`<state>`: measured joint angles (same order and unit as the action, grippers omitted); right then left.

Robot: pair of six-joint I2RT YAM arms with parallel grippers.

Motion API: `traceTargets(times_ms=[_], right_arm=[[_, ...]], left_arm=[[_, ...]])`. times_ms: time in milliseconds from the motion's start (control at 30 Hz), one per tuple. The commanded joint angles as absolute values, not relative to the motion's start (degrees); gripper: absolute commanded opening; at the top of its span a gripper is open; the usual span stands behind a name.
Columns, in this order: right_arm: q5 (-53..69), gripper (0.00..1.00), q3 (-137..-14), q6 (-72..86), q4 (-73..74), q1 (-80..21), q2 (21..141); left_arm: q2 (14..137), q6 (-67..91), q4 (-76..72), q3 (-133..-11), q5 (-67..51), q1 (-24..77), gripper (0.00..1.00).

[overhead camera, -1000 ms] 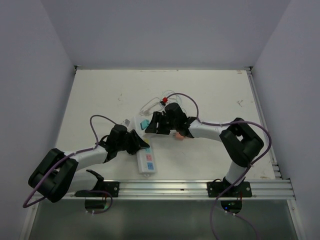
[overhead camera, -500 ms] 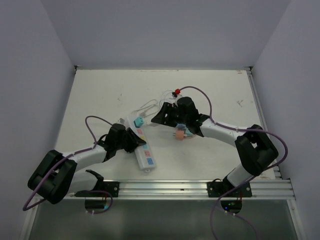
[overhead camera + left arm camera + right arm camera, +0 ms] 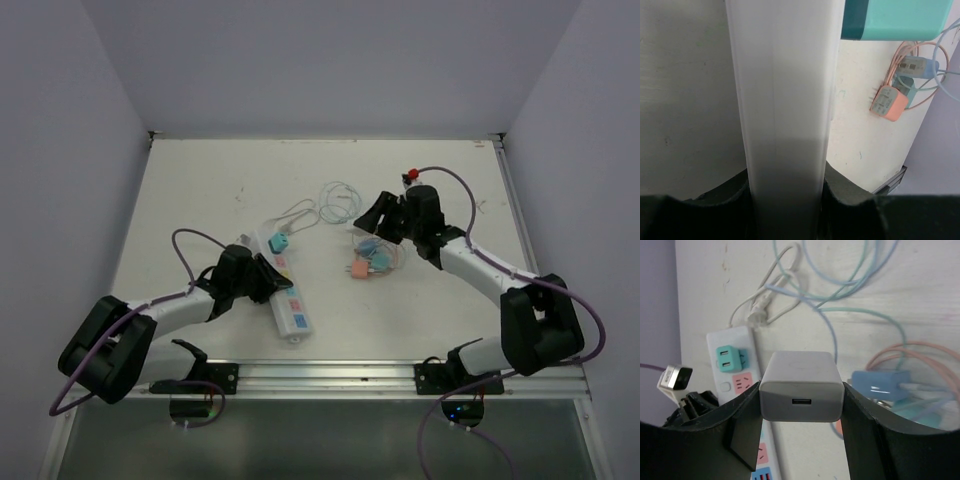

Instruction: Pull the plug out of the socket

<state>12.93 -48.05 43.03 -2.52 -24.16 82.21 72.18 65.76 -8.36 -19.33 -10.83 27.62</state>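
Note:
The socket is a long white power strip lying on the table, with pink and blue outlet faces. A teal plug is plugged in near its far end. My left gripper is shut on the strip's sides; in the left wrist view the strip fills the gap between the fingers. My right gripper is up and to the right of the strip, shut on a white USB charger plug. The plug is clear of the strip.
A pile of loose plugs, orange, blue and teal, with thin coloured cords lies between the arms. The strip's white cord loops behind it. An orange plug lies right of the strip. A metal rail runs along the near edge.
My right gripper has moved away from the strip to the right and back, carrying the white charger plug out of it. The teal plug is now uncovered. My left gripper stays on the strip.

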Motion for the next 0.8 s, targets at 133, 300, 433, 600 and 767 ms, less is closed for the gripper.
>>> traceTargets(times_ms=[133,300,433,600,767], right_arm=[[13.01,0.00,-44.03,40.43,-0.35,-16.00,79.97],[14.76,0.00,-43.33,42.62,-1.05,-12.40,84.19],[16.08,0.07,-44.91,42.98,-0.18,-11.78,88.85],[16.09,0.41,-45.09,42.11,1.22,-11.69,88.69],[13.10,0.80,-45.97,39.73,4.39,-11.60,85.79]], left_arm=[[74.62,61.09,-4.74,-19.77,-11.07,26.98,0.00],[74.62,59.51,-6.15,-20.13,-12.91,27.07,0.00],[74.79,58.71,-6.85,-20.21,-13.88,27.07,0.00],[75.14,58.10,-8.00,-20.21,-15.02,27.07,0.00],[76.11,57.66,-9.40,-20.39,-16.17,27.07,0.00]])
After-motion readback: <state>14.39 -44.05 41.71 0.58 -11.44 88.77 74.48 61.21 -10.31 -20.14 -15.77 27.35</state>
